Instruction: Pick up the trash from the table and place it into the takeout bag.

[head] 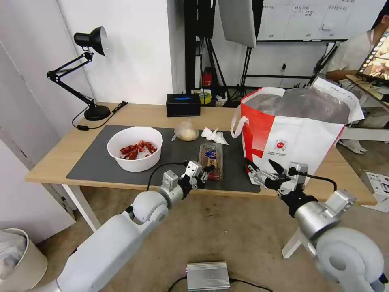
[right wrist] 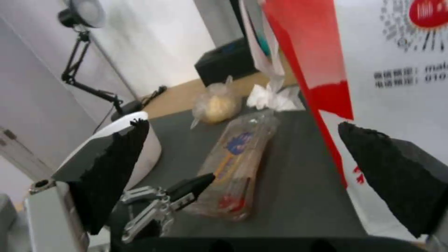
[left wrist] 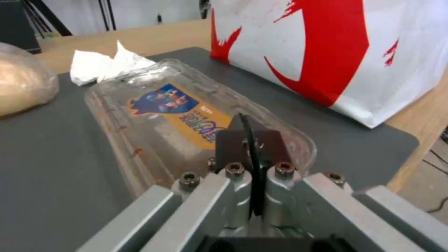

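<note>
I see a long light-wood tabletop (head: 133, 111) on white legs bearing a large dark grey mat (head: 93, 162), a black desk lamp (head: 87, 73), a black rectangular tissue box (head: 183, 105) and a boxy white-and-red takeout bag (head: 291, 138).

Left claw (left wrist: 252, 140) pressed shut over clear tray (left wrist: 177, 115) near end.

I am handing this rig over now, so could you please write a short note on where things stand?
Left gripper: shut, at the near end of the tray, nothing lifted.
Right gripper: open, empty, in front of the bag.
On the mat: bowl, knotted bag, tissue, tray.
Done: nothing visibly bagged.
Left: all four pieces.
</note>
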You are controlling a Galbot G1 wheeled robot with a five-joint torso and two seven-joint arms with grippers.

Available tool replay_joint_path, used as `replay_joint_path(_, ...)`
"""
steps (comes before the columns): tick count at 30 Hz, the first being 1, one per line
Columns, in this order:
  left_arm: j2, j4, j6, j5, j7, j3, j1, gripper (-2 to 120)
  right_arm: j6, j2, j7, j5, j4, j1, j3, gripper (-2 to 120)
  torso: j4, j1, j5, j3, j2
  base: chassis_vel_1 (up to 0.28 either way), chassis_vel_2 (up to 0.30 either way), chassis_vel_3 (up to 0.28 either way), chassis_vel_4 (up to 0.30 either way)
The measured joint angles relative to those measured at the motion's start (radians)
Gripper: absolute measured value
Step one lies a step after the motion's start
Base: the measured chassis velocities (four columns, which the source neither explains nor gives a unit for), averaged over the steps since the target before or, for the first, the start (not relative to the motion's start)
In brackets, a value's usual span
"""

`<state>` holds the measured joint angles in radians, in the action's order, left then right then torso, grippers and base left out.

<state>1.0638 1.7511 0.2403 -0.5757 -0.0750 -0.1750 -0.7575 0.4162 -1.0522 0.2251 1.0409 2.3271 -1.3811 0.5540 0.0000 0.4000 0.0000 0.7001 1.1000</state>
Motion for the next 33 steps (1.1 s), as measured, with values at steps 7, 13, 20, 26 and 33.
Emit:
replay_joint_path(7, -0.009, 0.001, 0.001, 0.005, 0.002, 0.000, 0.000, 0, 0.069, 0.014, 0.144, 0.204, -0.031, 0.110, -0.040, 100, 0.0000, 0.000, 0.0000, 0.000, 0.000, 0.000, 0.000, 0.000, 0.000)
replay_joint_path(13, -0.012, -0.001, 0.002, 0.022, 0.001, 0.001, 0.000, 0, 0.131, 0.014, 0.240, 0.379, -0.065, 0.210, -0.065, 100, -0.0002, 0.000, 0.0001, 0.000, 0.000, 0.000, 0.000, 0.000, 0.000)
replay_joint_path(20, -0.010, -0.005, 0.001, 0.023, 0.005, 0.005, -0.018, 0, 0.158, -0.009, 0.363, 0.499, -0.169, 0.390, -0.170, 100, 0.0001, 0.000, -0.0001, 0.000, 0.000, 0.000, 0.000, 0.000, 0.000)
replay_joint_path(26, -0.007, -0.012, -0.002, 0.022, 0.007, 0.005, -0.018, 0, 0.191, -0.040, 0.459, 0.531, -0.246, 0.480, -0.235, 100, 0.0001, 0.000, 0.0000, 0.000, 0.000, 0.000, 0.000, 0.000, 0.000)
replay_joint_path(33, -0.003, -0.013, -0.015, 0.016, 0.023, 0.005, -0.016, 0, 0.214, -0.078, 0.558, 0.546, -0.325, 0.551, -0.288, 100, 0.0000, 0.000, 0.0000, 0.000, 0.000, 0.000, 0.000, 0.000, 0.000)
